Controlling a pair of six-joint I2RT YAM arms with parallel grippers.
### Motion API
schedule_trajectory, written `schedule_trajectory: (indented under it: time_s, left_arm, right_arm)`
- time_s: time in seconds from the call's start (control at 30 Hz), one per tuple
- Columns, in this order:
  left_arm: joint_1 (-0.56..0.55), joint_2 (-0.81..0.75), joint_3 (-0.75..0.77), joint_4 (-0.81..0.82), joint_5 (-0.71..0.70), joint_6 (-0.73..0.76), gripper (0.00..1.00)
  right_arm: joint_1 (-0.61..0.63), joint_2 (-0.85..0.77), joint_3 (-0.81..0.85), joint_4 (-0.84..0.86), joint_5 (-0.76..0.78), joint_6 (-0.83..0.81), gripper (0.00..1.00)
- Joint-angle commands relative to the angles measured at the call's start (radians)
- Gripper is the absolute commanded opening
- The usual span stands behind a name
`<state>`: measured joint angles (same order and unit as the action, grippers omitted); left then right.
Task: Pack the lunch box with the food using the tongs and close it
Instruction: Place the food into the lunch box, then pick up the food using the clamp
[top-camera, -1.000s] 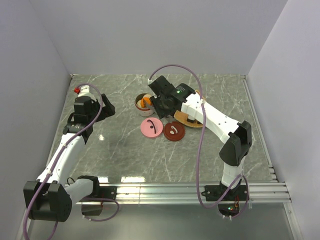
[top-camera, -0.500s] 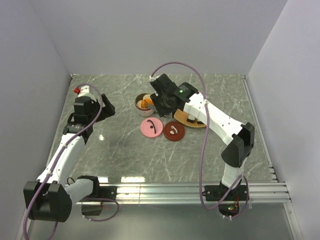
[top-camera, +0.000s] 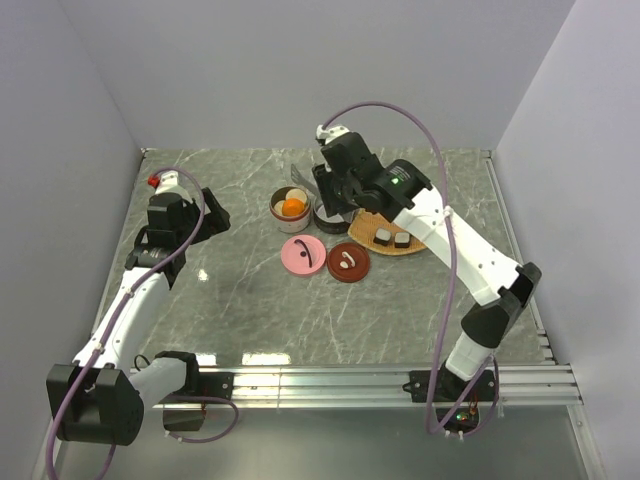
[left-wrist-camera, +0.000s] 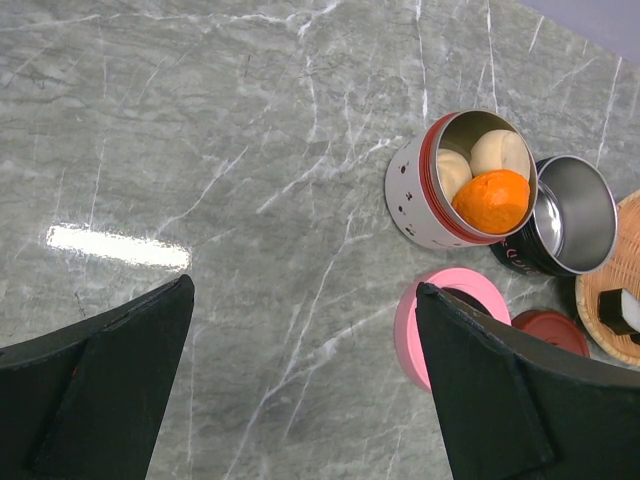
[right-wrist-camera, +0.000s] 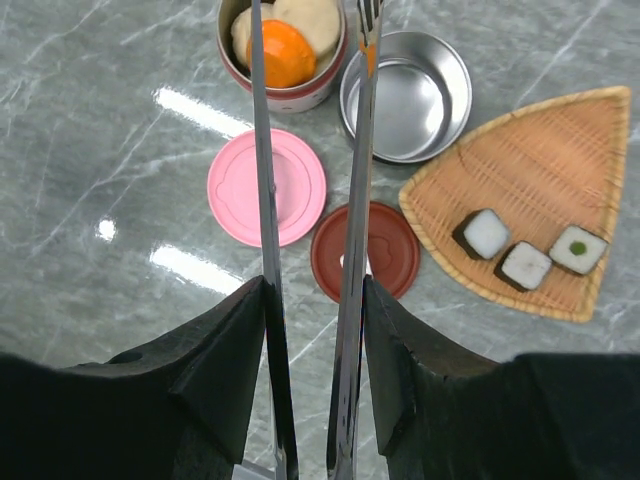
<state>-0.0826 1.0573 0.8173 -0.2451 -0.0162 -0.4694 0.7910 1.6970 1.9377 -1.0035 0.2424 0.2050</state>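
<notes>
Since a second ago the right arm has risen and drawn back from the low spot it held over the dishes, but the woven tray (right-wrist-camera: 540, 150) it half covered then is still partly hidden.

Its right gripper (right-wrist-camera: 312, 300) is clamped on the tongs (right-wrist-camera: 265, 180), one finger pressing each slim arm from outside. The two arms run forward with a gap between them and nothing caught at the tips, which hang above the two open containers.

Under the left tip stands the white container (right-wrist-camera: 300, 100) with a red rim. It holds the orange ball (right-wrist-camera: 290, 55) and two cream balls (right-wrist-camera: 310, 20). Just beside it, touching or nearly so, is the steel container (right-wrist-camera: 405, 95), bare inside. Nearer the arms lie the pink lid (right-wrist-camera: 300, 185) and the red-brown lid (right-wrist-camera: 385, 250), side by side on the marble table (right-wrist-camera: 100, 200). Three sushi rolls (right-wrist-camera: 525, 265) sit in a row on the tray, and the outermost has a green centre.

Well apart on the left, the left gripper (left-wrist-camera: 303, 300) hangs above the table with its jaws spread wide, holding nothing.
</notes>
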Motion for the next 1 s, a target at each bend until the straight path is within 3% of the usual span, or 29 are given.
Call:
schedule_trajectory:
  time_s: [0.0,0.47,0.97]
  left_arm:
    - [0.001,-0.026,-0.007,0.040,0.001,-0.012,0.99]
    - [0.000,-0.013,-0.015,0.050,0.022,-0.020,0.99]
    - [0.000,-0.003,-0.009,0.044,0.030,-0.021,0.99]
  right_arm:
    - [-0.016,-0.078,-0.037,0.003,0.046,0.016,0.50]
    - [-0.136,-0.398,-0.521,-0.015,0.084,0.120,0.49]
    - [-0.197,-0.410,-0.680,-0.003,0.055,0.177,0.49]
